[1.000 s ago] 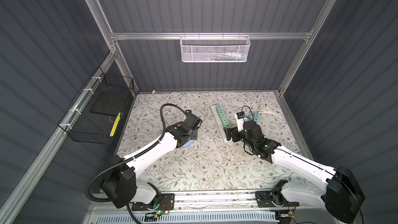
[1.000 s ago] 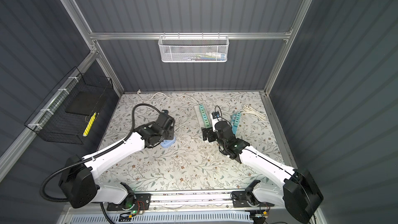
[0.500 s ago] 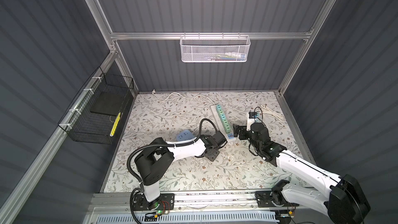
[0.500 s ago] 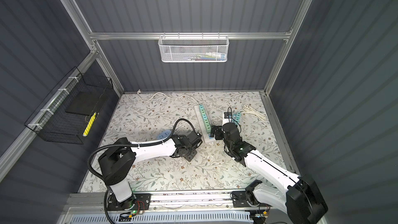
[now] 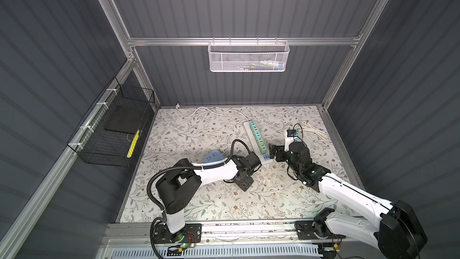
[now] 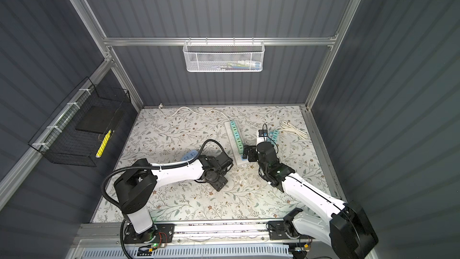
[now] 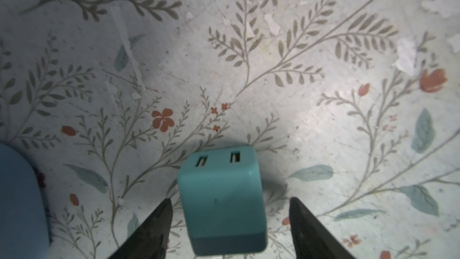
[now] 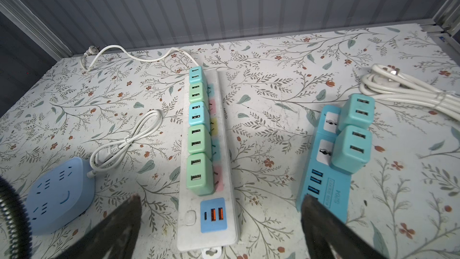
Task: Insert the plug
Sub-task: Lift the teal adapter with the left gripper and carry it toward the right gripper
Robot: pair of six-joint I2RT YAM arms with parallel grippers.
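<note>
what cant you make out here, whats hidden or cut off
Teal charger: prongs hidden by its own body, left wrist view; under the left arm in both top views.
White mesh basket: contents too small behind the mesh, both top views.
Blue power strip: near corner behind a finger of the right gripper, right wrist view.
Round blue socket: edge behind a black hose, right wrist view.

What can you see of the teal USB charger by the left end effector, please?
The teal USB charger is a rounded, matte, plastic-looking cube with two USB slots on one face and a darker band opposite. It seems to rest on the floral table cover, between the left end effector's open fingers, touching neither.
</note>
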